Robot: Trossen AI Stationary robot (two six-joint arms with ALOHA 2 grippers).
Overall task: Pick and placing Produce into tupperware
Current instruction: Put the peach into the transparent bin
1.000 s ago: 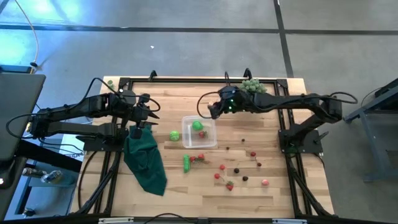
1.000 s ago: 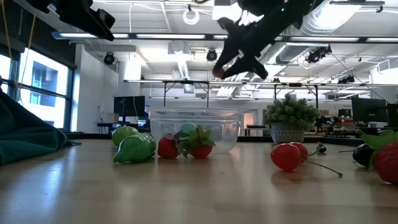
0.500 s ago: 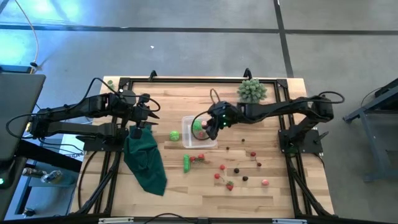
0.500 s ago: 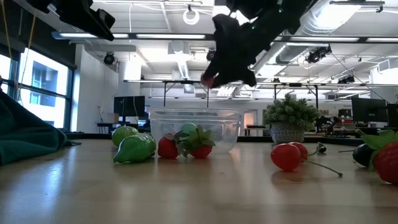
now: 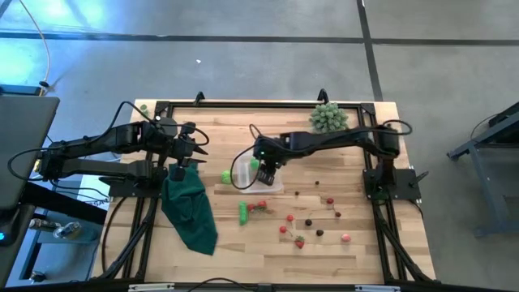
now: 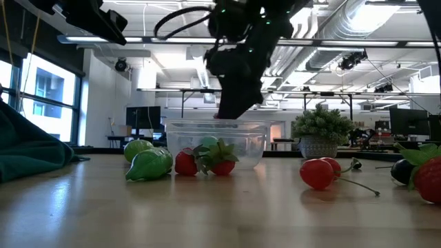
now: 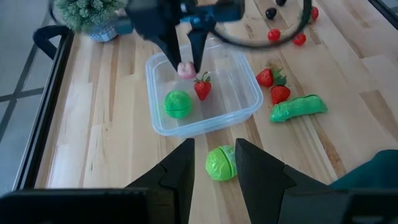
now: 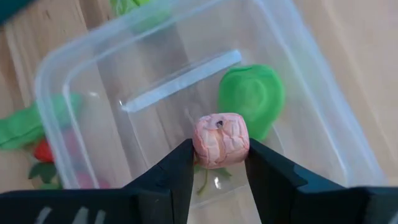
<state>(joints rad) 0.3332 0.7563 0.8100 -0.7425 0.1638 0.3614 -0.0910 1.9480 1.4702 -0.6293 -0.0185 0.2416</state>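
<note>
low view, starting closest to the lens and taking the tupperware [image 6: 216, 141] as the landmark: on the bench [image 6: 220, 207], a red cherry pair [image 6: 318, 172] lies well in front of and to the right of the tupperware, with a dark fruit [image 6: 402, 170] and a strawberry [image 6: 428, 179] at the right edge. nearer the tupperware, a green pea pod [image 6: 149, 164] and two strawberries [image 6: 205, 160] sit just in front of its near wall, and a green cabbage [image 6: 138, 147] sits just to its left. a dark green cloth [image 6: 31, 151] is heaped well to the left of the tupperware.

the right gripper [image 8: 216, 163] hangs directly over the tupperware's [image 8: 186, 99] open top, its jaws closed on a pink produce piece [image 8: 221, 139], held just above the rim and not touching the floor of the container. in the left wrist view the same pink piece [image 7: 186, 70] hangs between the dark fingers over the tupperware [image 7: 205, 118], and inside the container lie a green round piece [image 7: 177, 104] and a small strawberry [image 7: 202, 88].

the left gripper [image 7: 212, 163] waits well to the left of the tupperware, above the bench beside the cloth [image 5: 190, 212], with a clear gap between its jaws and nothing in them; the cabbage [image 7: 219, 163] shows on the bench beyond that gap.

on the high view, more small red, dark and pink produce [image 5: 308, 219] is scattered on the bench well to the right of and in front of the tupperware [image 5: 258, 172]. behind and to the right of the tupperware, at the far edge of the bench, stands a pale green spiky plant [image 5: 328, 118].
</note>
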